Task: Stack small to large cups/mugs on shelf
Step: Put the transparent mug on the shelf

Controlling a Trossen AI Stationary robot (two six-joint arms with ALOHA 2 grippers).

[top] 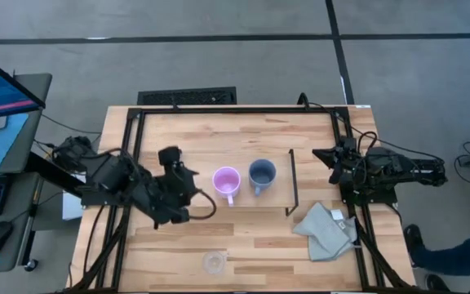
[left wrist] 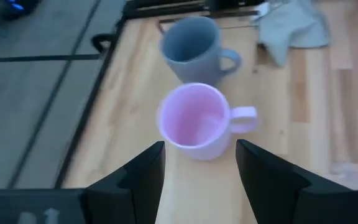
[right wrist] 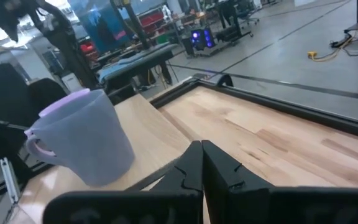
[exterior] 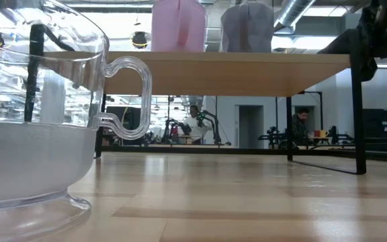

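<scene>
In the high view's centre, the pink-purple ceramic mug with a handle point(top: 226, 182) and the blue-grey ceramic mug with a handle point(top: 261, 173) stand side by side, just apart, on the low rack-like shelf with a light wooden top point(top: 219, 147), whose right edge shows as a thin black wire leg point(top: 291, 183). The left gripper point(top: 192, 193) sits just left of the pink mug, its fingers point(left wrist: 143, 177) spread open with bare shelf top between them and the mug. The small clear glass cup point(top: 214, 262) stands alone near the bench's point(top: 251, 245) bottom edge, with open wood around it, the crumpled grey-green cloth point(top: 326, 231) lies at lower right, and the right gripper point(top: 323, 155) waits at the right edge with fingers point(right wrist: 194, 165) closed together
</scene>
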